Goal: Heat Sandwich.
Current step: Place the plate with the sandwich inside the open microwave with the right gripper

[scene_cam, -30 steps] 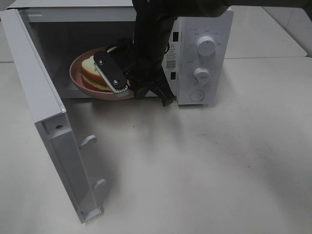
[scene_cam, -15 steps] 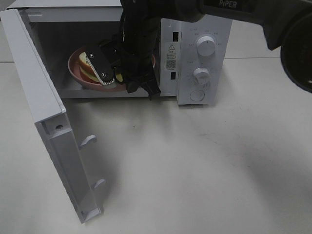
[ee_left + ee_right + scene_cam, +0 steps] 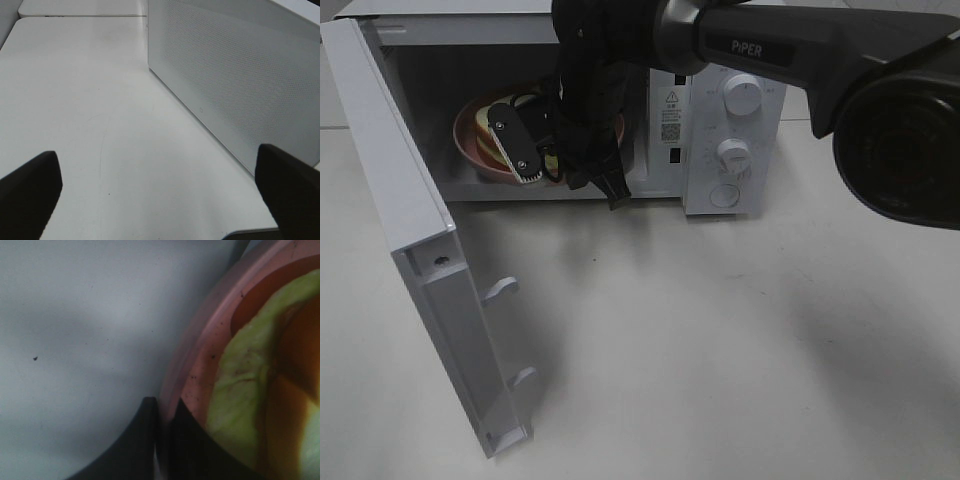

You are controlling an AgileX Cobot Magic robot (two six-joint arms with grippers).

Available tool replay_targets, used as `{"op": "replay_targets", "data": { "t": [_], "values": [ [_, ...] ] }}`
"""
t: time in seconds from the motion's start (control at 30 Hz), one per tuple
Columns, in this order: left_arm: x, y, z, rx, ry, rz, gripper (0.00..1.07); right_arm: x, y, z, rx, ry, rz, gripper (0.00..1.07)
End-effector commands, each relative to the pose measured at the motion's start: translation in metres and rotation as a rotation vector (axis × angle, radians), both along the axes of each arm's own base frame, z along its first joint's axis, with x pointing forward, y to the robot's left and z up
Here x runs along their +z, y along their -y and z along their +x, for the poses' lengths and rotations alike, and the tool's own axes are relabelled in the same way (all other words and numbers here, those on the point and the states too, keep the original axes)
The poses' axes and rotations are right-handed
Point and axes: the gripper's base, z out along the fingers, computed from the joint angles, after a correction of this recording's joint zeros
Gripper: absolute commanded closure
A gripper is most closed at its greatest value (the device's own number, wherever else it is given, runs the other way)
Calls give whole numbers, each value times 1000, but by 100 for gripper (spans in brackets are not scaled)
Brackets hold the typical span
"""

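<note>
Pink plate [image 3: 463, 130] with the sandwich [image 3: 240, 390] is inside the microwave [image 3: 765, 130], upper left (placing step, I judge). The right gripper [image 3: 164, 432] pinches its rim and should next let go. The left gripper [image 3: 160, 197] is spread and empty.

White microwave [image 3: 440, 30] stands on a pale surface [image 3: 720, 330]. Its door [image 3: 410, 230] is swung wide open at the left, with two hooked latches [image 3: 500, 288] on the inner face. A pink plate [image 3: 465, 140] sits inside the cavity. The right-hand panel carries an upper knob [image 3: 742, 97], a lower knob [image 3: 732, 153], and a round button [image 3: 724, 195] beneath. A warning label [image 3: 670, 100] is alongside.
</note>
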Motion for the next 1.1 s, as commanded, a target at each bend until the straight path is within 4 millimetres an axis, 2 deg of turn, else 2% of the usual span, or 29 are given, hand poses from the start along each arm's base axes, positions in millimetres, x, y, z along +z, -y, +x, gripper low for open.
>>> {"op": "replay_targets", "data": {
  "t": [0.03, 0.27, 0.43, 0.5, 0.6, 0.67, 1.1],
  "values": [
    [0, 0, -3, 1, 35, 4, 3, 2, 0, 9, -47, 46, 58, 103],
    [0, 0, -3, 1, 35, 4, 3, -5, 0, 17, -84, 67, 108, 99],
    [0, 0, -3, 1, 35, 4, 3, -8, 0, 17, -90, 68, 113, 90],
    [0, 0, -3, 1, 35, 4, 3, -7, 0, 19, -117, 78, 120, 81],
    [0, 0, -3, 1, 35, 4, 3, -7, 1, 19, -125, 84, 116, 74],
    [0, 0, -3, 1, 35, 4, 3, -7, 1, 19, -143, 81, 122, 65],
    [0, 0, -3, 1, 35, 4, 3, 3, 2, 14, -223, 53, 180, 37]
  ]
}}
